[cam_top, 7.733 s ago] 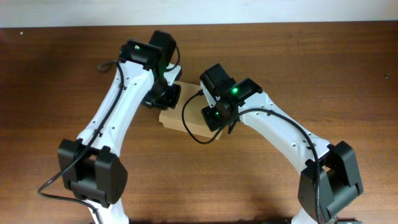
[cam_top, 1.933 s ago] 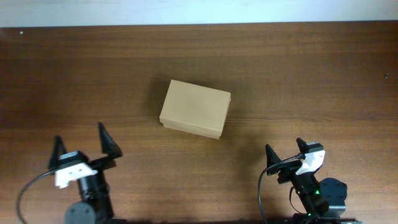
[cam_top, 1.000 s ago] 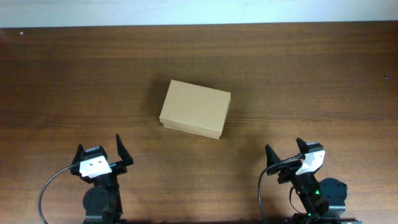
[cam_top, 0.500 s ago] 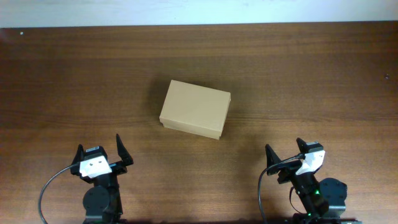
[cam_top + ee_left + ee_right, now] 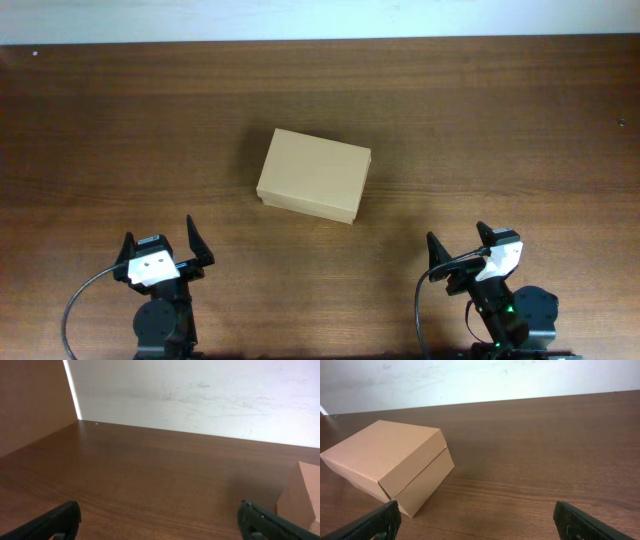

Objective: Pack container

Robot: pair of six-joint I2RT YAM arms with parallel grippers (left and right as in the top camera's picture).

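Observation:
The container [image 5: 314,175], a plain tan cardboard box, lies on the brown table with its flap lid shut. It also shows at the left of the right wrist view [image 5: 390,465], and one corner of the container [image 5: 302,492] pokes into the left wrist view. Both arms are folded back at the near table edge, far from the box. My left gripper [image 5: 160,241] stands open with nothing between its fingers. My right gripper [image 5: 458,240] is open too, and empty.
A white wall [image 5: 480,380] borders the table's far edge. A brown panel [image 5: 30,400] stands at the left end in the left wrist view. Bare wood table [image 5: 500,130] surrounds the box.
The arms, earlier both at the box, pulled back to the near edge. Over the last second nothing has moved.

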